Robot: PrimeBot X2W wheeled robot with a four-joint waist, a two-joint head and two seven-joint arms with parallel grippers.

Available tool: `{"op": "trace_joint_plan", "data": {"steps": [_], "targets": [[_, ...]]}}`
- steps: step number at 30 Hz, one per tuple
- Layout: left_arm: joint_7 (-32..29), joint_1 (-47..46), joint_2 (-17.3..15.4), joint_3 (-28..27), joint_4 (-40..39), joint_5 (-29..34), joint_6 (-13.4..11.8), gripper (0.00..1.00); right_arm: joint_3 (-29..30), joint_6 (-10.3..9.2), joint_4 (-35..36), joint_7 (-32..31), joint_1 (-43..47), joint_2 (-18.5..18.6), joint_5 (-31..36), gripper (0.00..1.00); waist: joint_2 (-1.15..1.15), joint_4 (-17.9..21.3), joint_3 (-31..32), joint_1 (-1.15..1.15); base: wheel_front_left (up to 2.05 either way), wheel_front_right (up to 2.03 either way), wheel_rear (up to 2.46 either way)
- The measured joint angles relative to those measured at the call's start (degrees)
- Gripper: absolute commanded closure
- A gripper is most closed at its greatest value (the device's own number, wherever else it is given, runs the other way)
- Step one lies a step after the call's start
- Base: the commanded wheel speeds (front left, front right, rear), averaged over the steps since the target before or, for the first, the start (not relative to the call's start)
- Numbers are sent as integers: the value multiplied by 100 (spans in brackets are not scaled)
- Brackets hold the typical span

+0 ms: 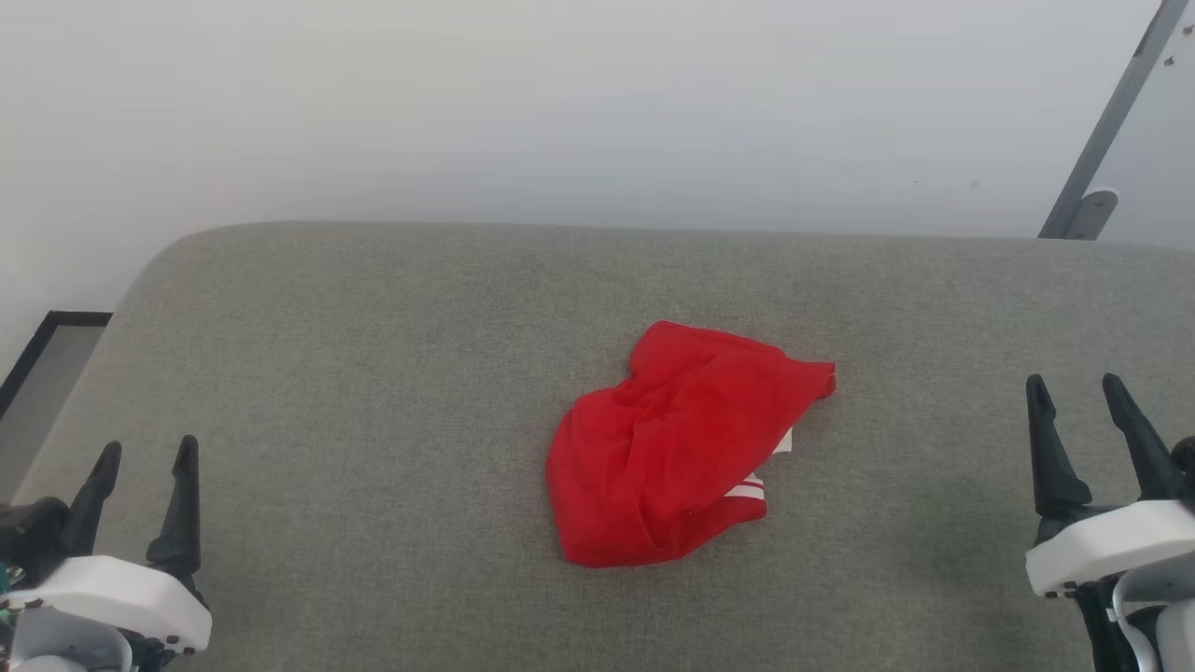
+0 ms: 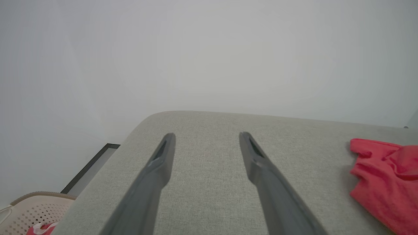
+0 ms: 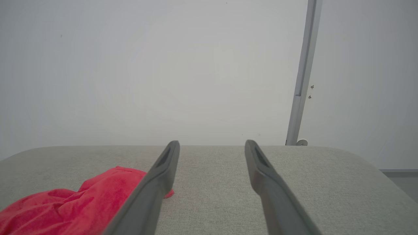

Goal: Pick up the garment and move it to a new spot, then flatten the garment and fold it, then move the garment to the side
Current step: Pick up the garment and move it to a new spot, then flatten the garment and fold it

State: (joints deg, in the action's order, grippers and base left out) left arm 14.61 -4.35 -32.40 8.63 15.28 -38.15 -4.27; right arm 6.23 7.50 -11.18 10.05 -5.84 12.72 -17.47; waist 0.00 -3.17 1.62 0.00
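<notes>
Left hand (image 1: 149, 446): fingers spread apart, empty, well above the near-left corner of the counter (image 1: 373, 373). Right hand (image 1: 1074, 383): same, spread and empty, at the near-right edge.

The garment (image 1: 672, 448) lies in a crumpled red heap mid-counter, between the two hands and a bit nearer the right one, well apart from both. A bit of white striped trim pokes out on its right side. Collar and number aren't visible.

Step, as I read it: the first pickup, not yet begun. The next move calls for a reach inward and a pinch on a raised fold, then a clean lift. The heap is bundled, so a pinch may catch several layers.

Around: a pale perforated basket (image 2: 36, 205) sits below the counter's left corner with something red in it, and a grey metal post (image 1: 1111, 121) stands by the wall, far right. Nothing stands between either hand and the garment.
</notes>
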Motion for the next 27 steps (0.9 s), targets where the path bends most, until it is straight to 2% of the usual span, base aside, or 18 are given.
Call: {"op": "trace_joint_plan", "data": {"steps": [15,21,27], "targets": [[19,92,63,-56,-218,-15,-36,0,-93,0,54,-256,3,-107,-109,0,-1,-106,-45,0,0,0,0],[5,60,131,54,-379,14,-56,0,-397,0,-110,-688,-241,-41,-303,0,-1,-301,-133,0,0,0,0],[-24,-212,281,238,-481,51,-52,0,-659,0,-572,-1249,-712,130,-524,0,-1,-572,-373,0,0,0,0]]}}
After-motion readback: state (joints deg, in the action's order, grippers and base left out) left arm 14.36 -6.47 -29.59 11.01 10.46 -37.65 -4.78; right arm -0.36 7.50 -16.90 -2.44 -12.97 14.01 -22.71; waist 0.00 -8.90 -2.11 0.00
